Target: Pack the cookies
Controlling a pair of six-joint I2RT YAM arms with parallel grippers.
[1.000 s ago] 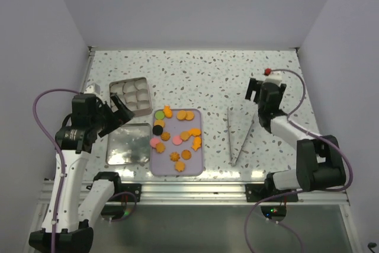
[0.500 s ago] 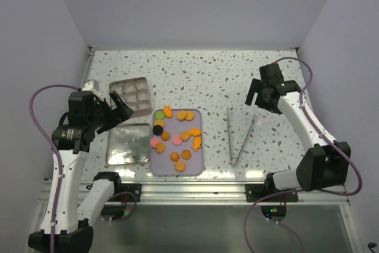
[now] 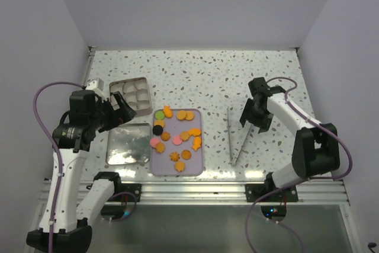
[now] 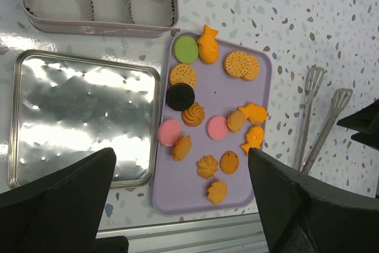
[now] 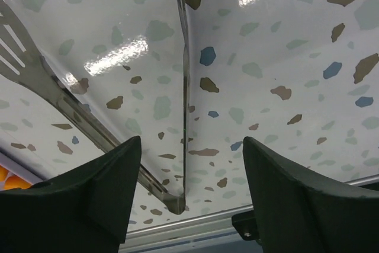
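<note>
Tongs lie lengthwise between the parted, empty fingers of our right gripper; we find the cookies well leftward, nearer our widespread left gripper.

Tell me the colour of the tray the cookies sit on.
Pale lilac; the tray shows best in the left wrist view.

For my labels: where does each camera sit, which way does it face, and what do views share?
Top external: above and behind the arms, looking down at the table; both arms show.
Left wrist: high over the cookies on a purple tray, facing down; its tool's fingers frame the bottom.
Right wrist: low over the tongs, facing down; own fingers below.
Shared: all three show the tongs.
</note>
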